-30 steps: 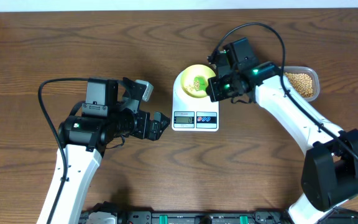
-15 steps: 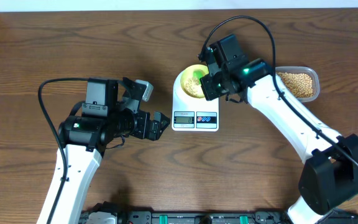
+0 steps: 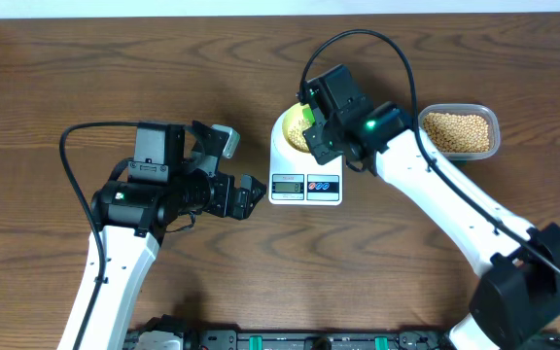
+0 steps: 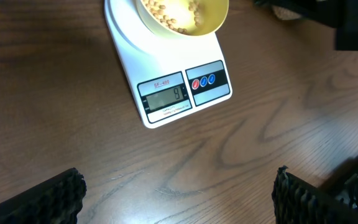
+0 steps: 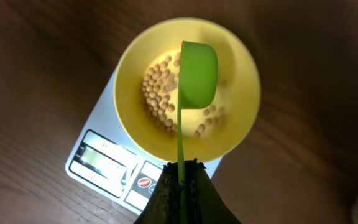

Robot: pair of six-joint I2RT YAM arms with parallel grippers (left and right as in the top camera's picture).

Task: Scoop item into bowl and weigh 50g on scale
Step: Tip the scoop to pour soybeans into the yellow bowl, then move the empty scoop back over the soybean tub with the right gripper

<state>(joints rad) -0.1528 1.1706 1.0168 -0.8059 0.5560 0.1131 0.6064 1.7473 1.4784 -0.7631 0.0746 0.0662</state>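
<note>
Your right tool [image 5: 180, 179] clamps the green scoop [image 5: 197, 71] by its handle over the bowl [image 5: 129, 81]; your left tool [image 4: 179, 202] gapes wide, empty.

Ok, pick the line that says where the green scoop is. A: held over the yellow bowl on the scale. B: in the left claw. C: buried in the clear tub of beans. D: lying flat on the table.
A: the right wrist view shows the green scoop gripped by its handle in the right claw, above the yellow bowl that sits on the scale.
</note>
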